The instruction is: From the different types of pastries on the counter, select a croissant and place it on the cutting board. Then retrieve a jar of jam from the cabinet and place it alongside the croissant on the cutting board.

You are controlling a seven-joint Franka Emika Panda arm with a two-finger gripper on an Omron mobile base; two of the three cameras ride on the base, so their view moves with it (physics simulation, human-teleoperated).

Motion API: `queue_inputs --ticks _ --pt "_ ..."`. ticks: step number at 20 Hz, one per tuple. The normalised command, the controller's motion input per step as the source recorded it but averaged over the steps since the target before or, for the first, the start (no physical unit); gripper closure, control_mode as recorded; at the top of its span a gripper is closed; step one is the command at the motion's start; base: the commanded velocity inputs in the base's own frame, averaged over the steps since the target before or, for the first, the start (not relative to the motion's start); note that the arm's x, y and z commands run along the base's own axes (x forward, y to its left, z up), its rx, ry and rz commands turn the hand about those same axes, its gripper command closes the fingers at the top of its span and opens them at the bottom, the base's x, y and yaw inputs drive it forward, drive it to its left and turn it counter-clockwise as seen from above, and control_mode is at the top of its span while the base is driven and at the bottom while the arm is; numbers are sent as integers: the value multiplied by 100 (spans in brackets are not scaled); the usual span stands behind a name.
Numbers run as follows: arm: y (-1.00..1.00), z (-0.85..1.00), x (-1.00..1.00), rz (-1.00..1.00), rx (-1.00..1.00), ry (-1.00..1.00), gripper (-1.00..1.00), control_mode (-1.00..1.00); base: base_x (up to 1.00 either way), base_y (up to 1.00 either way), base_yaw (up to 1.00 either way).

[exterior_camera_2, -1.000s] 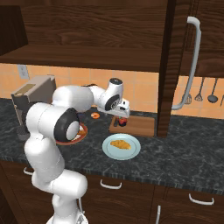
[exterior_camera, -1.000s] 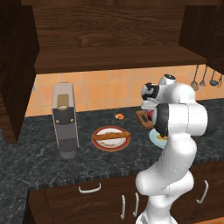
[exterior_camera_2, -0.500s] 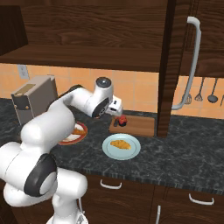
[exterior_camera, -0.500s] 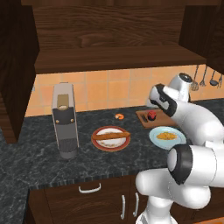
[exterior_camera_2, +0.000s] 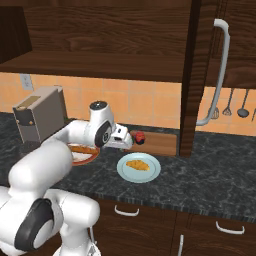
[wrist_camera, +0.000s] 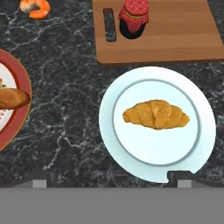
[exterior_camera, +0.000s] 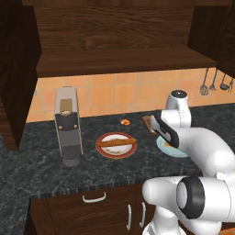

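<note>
Grey coffee machine (exterior_camera: pixel 67 131), hanging utensils (exterior_camera_2: pixel 237 106)

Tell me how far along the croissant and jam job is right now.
Done: the jam jar already stands on the cutting board. In hand: nothing; the open gripper hovers above the pale blue plate. Left: the croissant lies on that plate, off the board, and needs moving next to the jar.

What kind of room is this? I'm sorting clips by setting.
A rendered home kitchen, it seems: a dark speckled stone counter over wood drawers, a wall cabinet above an orange tiled backsplash, and a croissant on a pale plate beside a cutting board.
</note>
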Motion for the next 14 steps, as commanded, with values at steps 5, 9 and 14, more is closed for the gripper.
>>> queue_inputs --ticks 5,9,14 --pt "-67 95 35 0 12 4 -100 -100 0 0 0" --pt "-14 -27 -53 -14 11 1 -100 -100 0 0 0" --pt "-2 -42 -82 -30 4 0 -100 -100 0 0 0"
